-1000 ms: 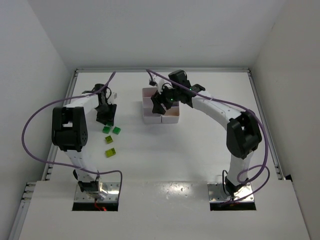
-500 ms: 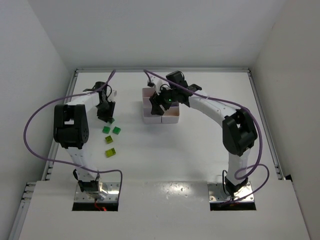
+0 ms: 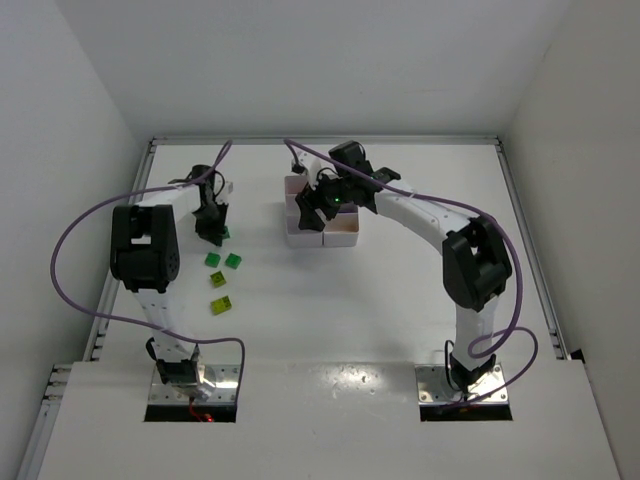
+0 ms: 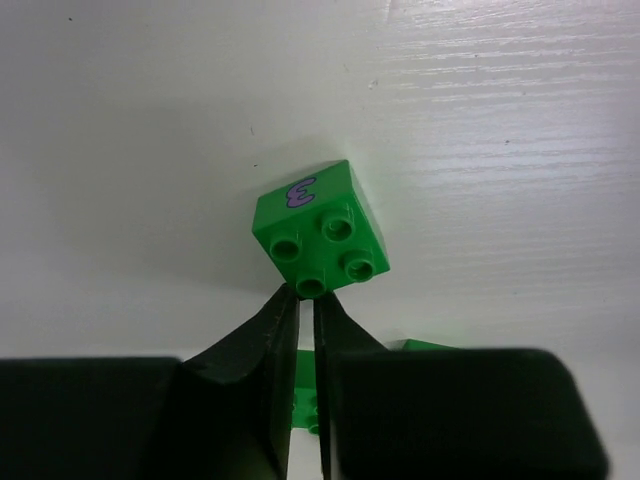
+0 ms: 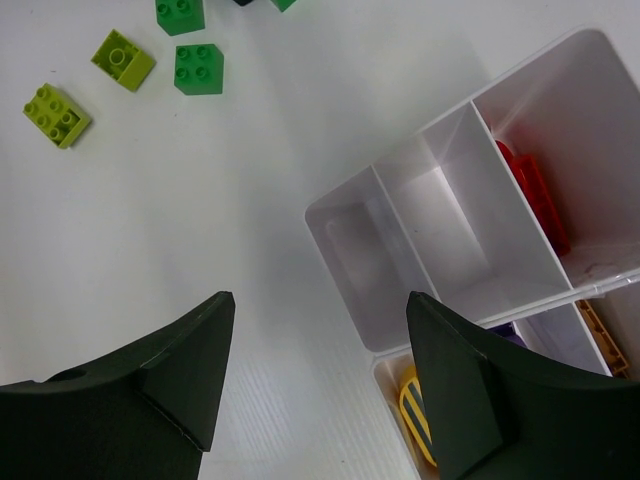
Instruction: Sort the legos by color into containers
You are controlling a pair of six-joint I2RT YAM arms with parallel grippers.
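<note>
In the left wrist view a green lego (image 4: 318, 232) with a purple mark lies on the table, studs facing the camera. My left gripper (image 4: 305, 296) is shut, its tips against one near stud with nothing clamped between them. From above, this gripper (image 3: 212, 232) stands beside that lego (image 3: 225, 234). Two more green legos (image 3: 212, 259) (image 3: 233, 261) and two lime ones (image 3: 222, 305) lie nearer. My right gripper (image 5: 320, 300) is open and empty over the left edge of the white containers tray (image 5: 350, 245), which holds red (image 5: 535, 195) and yellow (image 5: 418, 415) legos.
The tray (image 3: 345, 238) sits at the table's far middle under the right arm. Purple cables loop from both arms. The right wrist view also shows green legos (image 5: 198, 68) and lime ones (image 5: 123, 59) (image 5: 57, 114) on the table left of the tray.
My left gripper has closed and shifted slightly away, toward the far green lego. The right gripper has opened wider and drifted a little left over the tray.
</note>
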